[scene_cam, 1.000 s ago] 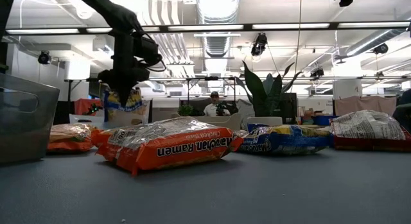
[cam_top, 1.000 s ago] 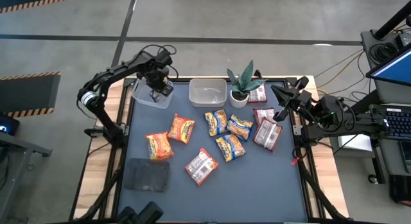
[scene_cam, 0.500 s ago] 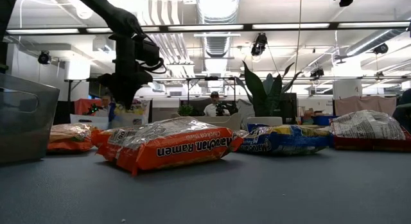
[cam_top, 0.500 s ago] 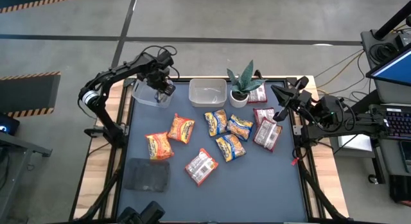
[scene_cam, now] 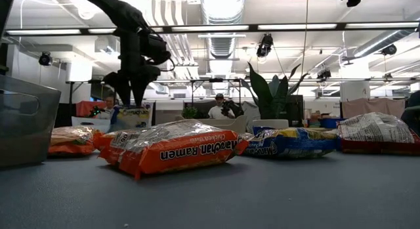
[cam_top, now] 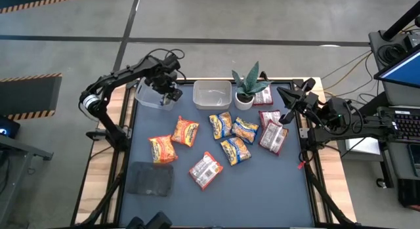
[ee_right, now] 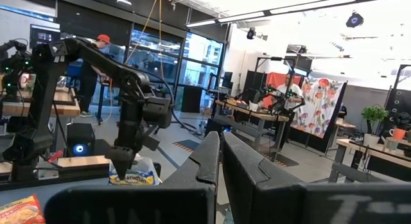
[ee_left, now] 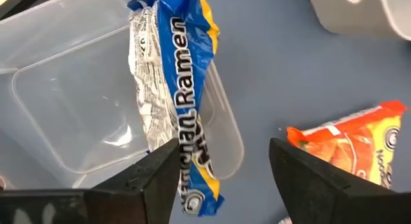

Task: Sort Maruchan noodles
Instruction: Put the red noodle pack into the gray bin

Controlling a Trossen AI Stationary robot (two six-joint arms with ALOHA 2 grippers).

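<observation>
Two arms are at the table. The left gripper [cam_top: 169,92] is up over the left tub [cam_top: 149,98] at the back of the mat [cam_top: 262,189]. Its fingers [ee_left: 154,179] are spread apart, and a blue pack [ee_left: 183,102] sits between them with a gap on only one side. The blue pack leans on the rim of the left tub, partly in and partly over the edge. From the low view, the gripper [scene_cam: 131,81] hangs just above that pack [scene_cam: 130,117].

The right gripper [cam_top: 287,116] waits off at the right side of the mat, with its fingers [ee_right: 212,156] pressed together and holding nothing.

A second tub [cam_top: 211,95] stands beside the first one, and a small plant [cam_top: 248,88] is next to it. Two orange packs [cam_top: 174,141] lie near the left tub. Three blue packs [cam_top: 233,134] lie in the middle of the mat. A red pack [cam_top: 205,170] lies toward the front. More red packs [cam_top: 271,132] lie at the right, near the right gripper, and one red pack [cam_top: 263,96] lies behind the plant. A grey pad [cam_top: 149,179] lies at the front left corner.

A person [scene_cam: 219,107] sits far back in the room.
</observation>
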